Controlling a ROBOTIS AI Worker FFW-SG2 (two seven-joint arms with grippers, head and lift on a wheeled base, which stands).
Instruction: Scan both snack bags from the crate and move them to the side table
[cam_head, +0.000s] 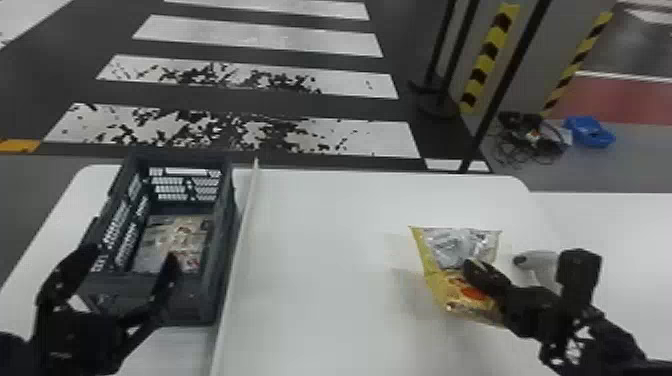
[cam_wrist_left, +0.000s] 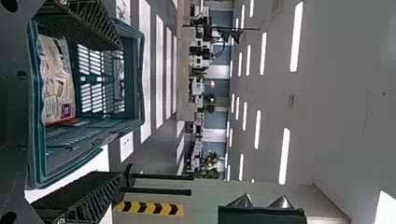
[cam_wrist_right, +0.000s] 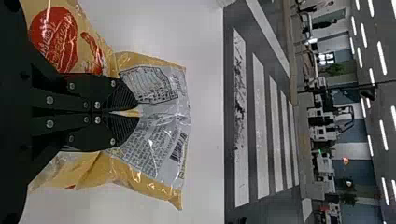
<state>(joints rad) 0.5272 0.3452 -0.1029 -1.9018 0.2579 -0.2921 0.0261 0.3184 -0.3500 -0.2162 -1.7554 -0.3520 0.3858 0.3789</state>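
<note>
One yellow snack bag (cam_wrist_right: 140, 187), glossy and creased, is pinched in the closed right claw (cam_wrist_right: 138, 112) at the white tabletop (cam_head: 320, 250), well apart from the crate (cam_head: 192, 300); its barcode (cam_wrist_right: 177, 154) lies uncovered. The pack looks light, its film slippery and its contents likely crushable, so a firm grip on gathered film, with little squeeze on the filling, would suit it best. A pale handheld scanner (cam_head: 542, 261) rests nearby. At the stiff plastic crate, its walls cut in latticework, the left claw (cam_head: 131, 255) is spread wide and empty. Inside lies the second snack bag (cam_head: 175, 237), flat, pliable and shiny, probably best taken by a pinched-up fold or free edge.
</note>
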